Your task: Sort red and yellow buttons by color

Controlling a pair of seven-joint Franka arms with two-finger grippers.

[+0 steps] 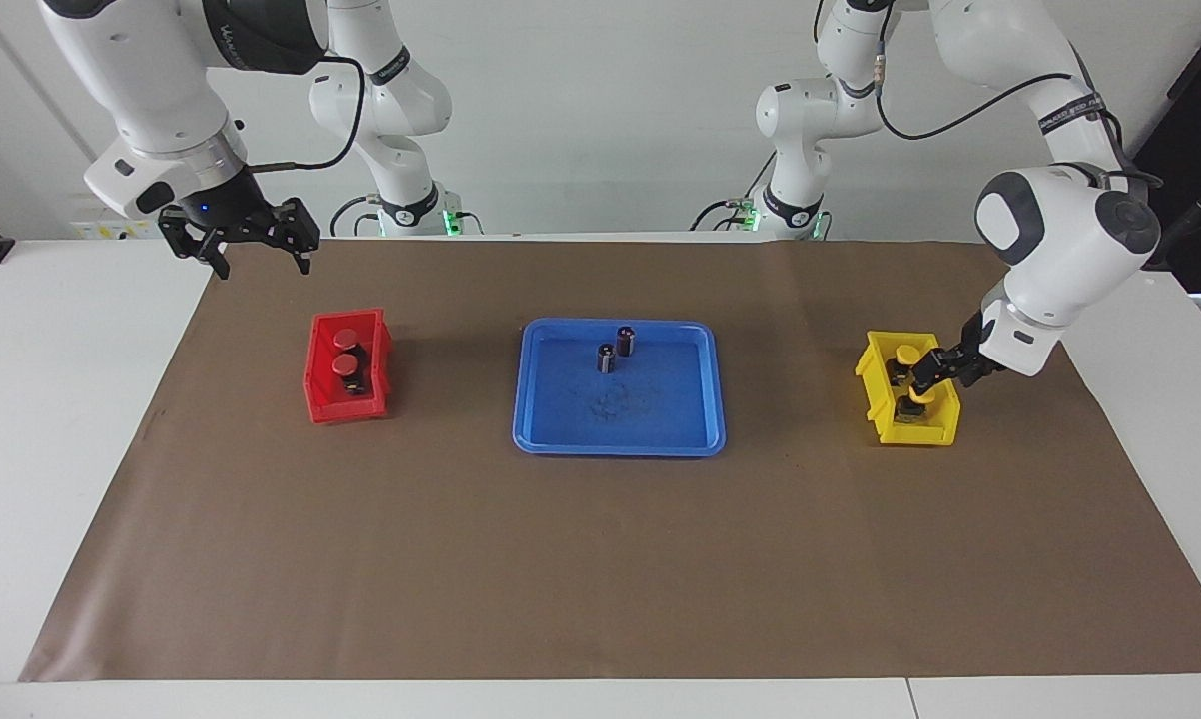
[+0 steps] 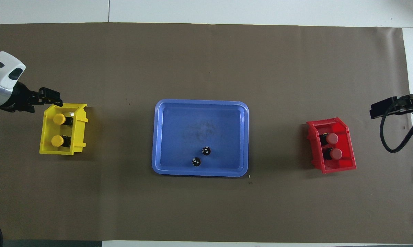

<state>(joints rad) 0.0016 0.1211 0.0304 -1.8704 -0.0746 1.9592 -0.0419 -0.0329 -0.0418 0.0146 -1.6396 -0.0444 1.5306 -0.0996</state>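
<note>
Hovering over the yellow plastic bin [image 1: 906, 404] with two yellow-capped buttons [image 2: 58, 119] inside, the left gripper [image 1: 937, 367] is empty — fingers parted or not, I cannot tell; the right gripper [image 1: 257, 240] waits open.

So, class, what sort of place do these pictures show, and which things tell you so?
Most likely a robotics lab: two robot arms mounted at a white table, a brown mat, and colour-coded bins, red and yellow.
</note>
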